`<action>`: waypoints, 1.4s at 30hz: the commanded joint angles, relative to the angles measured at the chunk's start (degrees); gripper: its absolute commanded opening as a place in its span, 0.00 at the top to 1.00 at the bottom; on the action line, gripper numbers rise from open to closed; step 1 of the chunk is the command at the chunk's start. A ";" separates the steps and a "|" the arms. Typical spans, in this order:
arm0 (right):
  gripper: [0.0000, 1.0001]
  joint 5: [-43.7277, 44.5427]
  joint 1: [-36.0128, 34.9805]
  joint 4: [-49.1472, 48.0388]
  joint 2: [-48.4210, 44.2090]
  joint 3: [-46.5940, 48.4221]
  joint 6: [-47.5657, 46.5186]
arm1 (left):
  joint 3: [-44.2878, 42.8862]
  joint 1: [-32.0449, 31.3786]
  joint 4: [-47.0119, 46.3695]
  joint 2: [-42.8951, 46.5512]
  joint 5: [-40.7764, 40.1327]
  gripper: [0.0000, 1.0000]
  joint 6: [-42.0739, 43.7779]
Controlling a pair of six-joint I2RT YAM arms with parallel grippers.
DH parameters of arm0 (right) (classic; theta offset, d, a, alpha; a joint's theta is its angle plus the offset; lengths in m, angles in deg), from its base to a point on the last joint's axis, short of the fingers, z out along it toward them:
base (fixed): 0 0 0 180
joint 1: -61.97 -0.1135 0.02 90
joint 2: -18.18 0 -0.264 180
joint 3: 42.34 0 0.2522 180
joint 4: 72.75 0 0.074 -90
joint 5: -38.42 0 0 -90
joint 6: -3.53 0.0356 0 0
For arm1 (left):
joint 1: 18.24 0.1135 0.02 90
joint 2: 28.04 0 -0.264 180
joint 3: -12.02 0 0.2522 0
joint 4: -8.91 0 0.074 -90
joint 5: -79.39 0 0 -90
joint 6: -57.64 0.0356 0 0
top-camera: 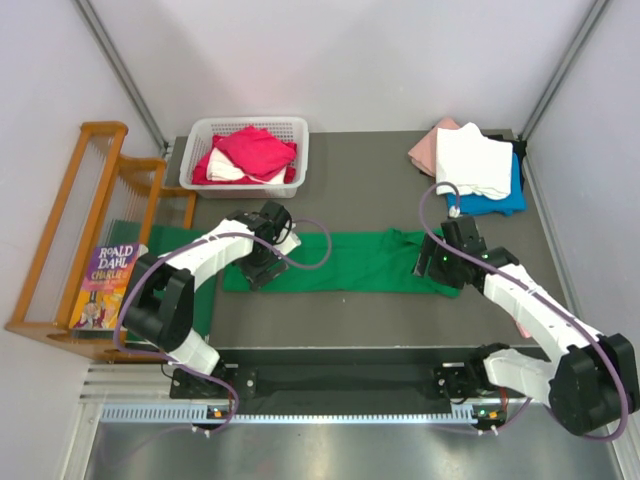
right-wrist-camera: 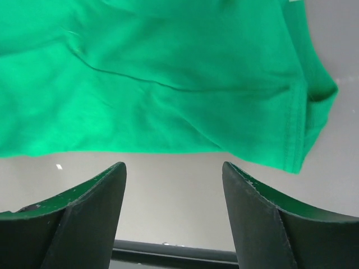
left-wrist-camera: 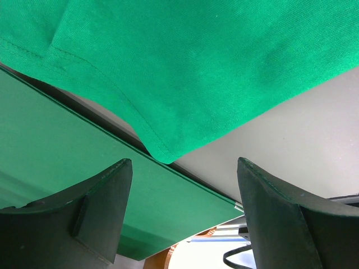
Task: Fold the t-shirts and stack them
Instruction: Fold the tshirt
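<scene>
— Between the two arms, at the near middle of the table (top-camera: 370, 210): green t-shirt (top-camera: 350, 262), folded to a long band, long axis running left to right.

— Pointing which way?

— Sleeve hem at the right end, going by the right wrist view. Collar perhaps there too, but too bunched to tell. Left corner meeting the edge of the darker green mat (left-wrist-camera: 56, 168).

— Grippers?

— Left gripper (left-wrist-camera: 184, 168) spread wide, nothing between the fingers, poised at the band's hem corner. Right gripper (right-wrist-camera: 174, 168) less wide apart and empty, at the band's near edge by the sleeve. Hard to say whether either touches the cloth.

— Any writing?

— Off to the left, on a book (top-camera: 108, 285) leaning in the wooden rack (top-camera: 60, 230): "ROALD DAHL", then "CHARLIE". Smaller print unreadable.

— Farther back?

— Far left, white basket (top-camera: 245, 190) holding a magenta tee (top-camera: 255, 148) over a white tee (top-camera: 228, 170). Far right, a stack: white shirt (top-camera: 475, 160) on top, pink shirt (top-camera: 430, 145) and blue shirt (top-camera: 505, 198) showing from under it.
</scene>
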 commanded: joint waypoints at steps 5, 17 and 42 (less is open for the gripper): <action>0.30 5.02 -0.42 -3.36 6.11 1.43 2.26 | 0.64 -0.15 -0.77 3.11 -0.18 0.20 0.40; 0.14 6.35 11.96 -4.69 18.95 3.81 2.00 | 1.87 -0.15 0.38 7.68 -2.90 0.19 2.16; 0.07 -11.06 5.57 -6.97 19.47 17.51 -0.37 | -5.40 0.11 -2.53 -0.22 -1.50 0.19 -2.05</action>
